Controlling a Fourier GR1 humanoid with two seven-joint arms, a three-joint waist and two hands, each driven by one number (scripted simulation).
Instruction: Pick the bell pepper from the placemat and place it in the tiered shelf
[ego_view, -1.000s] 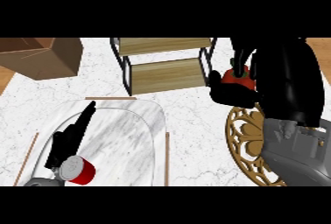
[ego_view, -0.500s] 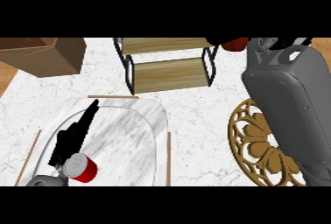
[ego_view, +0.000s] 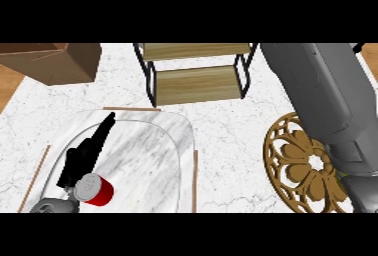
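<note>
Left hand (ego_view: 87, 152) open, fingers straight

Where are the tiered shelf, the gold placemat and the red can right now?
tiered shelf (ego_view: 198, 85): head view, on its lower wooden board.
gold placemat (ego_view: 301, 165): head view, on the openwork left of its centre.
red can (ego_view: 94, 189): head view, on its side near the top rim.

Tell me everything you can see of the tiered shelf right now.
The tiered shelf stands upright at the far middle of the counter. It has two light wooden boards set in a thin black frame that looks like metal, the farther board partly cut off by the view's top. Both boards show bare; no bell pepper is visible on them. The right forearm passes close by its right side; contact cannot be told.
</note>
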